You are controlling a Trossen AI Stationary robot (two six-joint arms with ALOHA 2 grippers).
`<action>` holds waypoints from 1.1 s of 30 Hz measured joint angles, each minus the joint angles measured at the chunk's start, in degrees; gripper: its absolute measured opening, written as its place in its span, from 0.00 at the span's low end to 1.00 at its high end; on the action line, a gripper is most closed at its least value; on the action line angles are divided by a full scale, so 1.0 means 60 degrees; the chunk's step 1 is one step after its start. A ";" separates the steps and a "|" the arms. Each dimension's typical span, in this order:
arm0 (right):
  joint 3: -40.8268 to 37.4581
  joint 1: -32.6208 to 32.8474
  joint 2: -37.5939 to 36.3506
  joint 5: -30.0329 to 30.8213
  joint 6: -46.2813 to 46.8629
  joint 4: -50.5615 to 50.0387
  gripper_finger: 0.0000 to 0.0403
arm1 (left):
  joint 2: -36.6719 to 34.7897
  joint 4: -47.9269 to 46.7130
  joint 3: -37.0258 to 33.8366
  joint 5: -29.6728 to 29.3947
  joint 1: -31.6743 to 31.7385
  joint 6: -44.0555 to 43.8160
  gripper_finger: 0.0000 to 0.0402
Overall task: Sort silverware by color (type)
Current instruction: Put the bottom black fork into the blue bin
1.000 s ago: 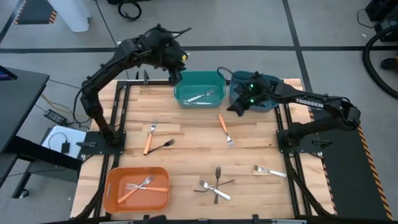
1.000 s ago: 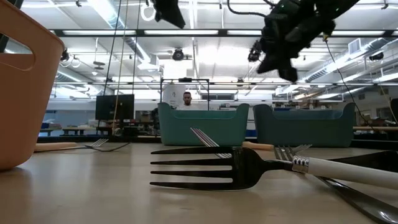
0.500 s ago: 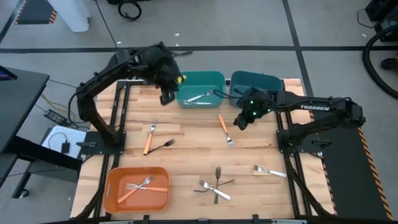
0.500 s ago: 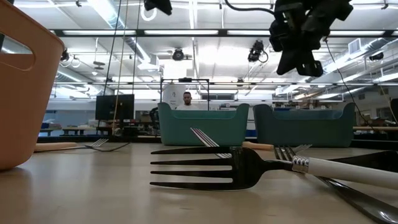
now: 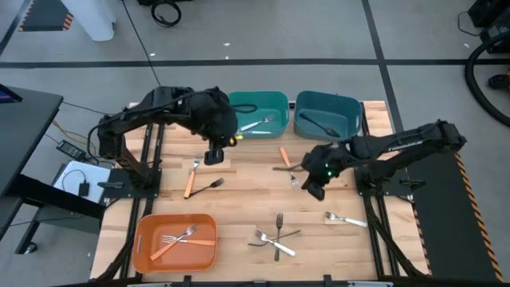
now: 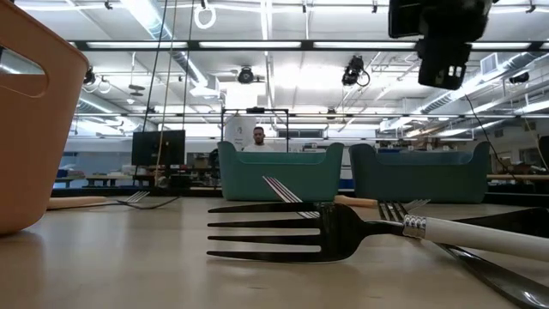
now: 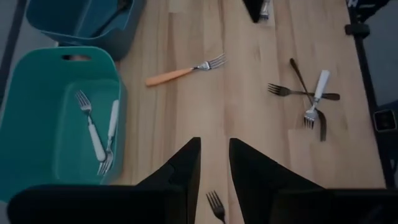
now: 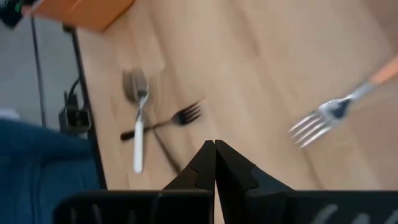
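My left gripper hangs open over bare wood in front of the light teal bin, with nothing between its fingers. My right gripper is shut and empty, above the table near the orange-handled fork. Another orange-handled fork and a black fork lie at left. White-handled forks lie in the light teal bin, a black fork in the darker bin. A white and a dark fork lie crossed; one white fork lies at right.
An orange bin with orange-handled forks stands at the near left corner. Black frame rails run along both table sides. In the low view a fork head lies close to the camera, and a person shows far behind the bins.
Both grippers have left the space above the bins and travelled toward the table's near edge. The left one now hangs over the wood in front of the light teal bin. The right one is beside the orange-handled fork. No fork on the table has moved.
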 joint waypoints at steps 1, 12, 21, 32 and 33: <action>-0.0002 0.0220 0.0110 0.0007 0.0000 0.0053 0.04 | 0.0000 0.0011 0.0000 -0.0125 -0.0089 -0.0161 0.23; -0.0002 0.2016 0.2018 0.0022 -0.0889 0.1401 0.18 | 0.0004 0.0197 0.0000 -0.0682 -0.1058 -0.1841 0.23; 0.0002 0.2939 0.2895 0.0382 -0.2770 0.2065 0.28 | 0.0004 0.0401 0.0000 -0.2334 -0.1230 -0.3800 0.23; 0.0000 0.3554 0.4794 0.0628 -0.2855 0.4146 0.28 | 0.0007 0.0479 0.0000 -0.2608 -0.1227 -0.4335 0.23; 0.0002 0.3588 0.4821 0.0590 -0.2836 0.4246 0.28 | 0.0007 0.0481 0.0000 -0.2613 -0.1224 -0.4340 0.23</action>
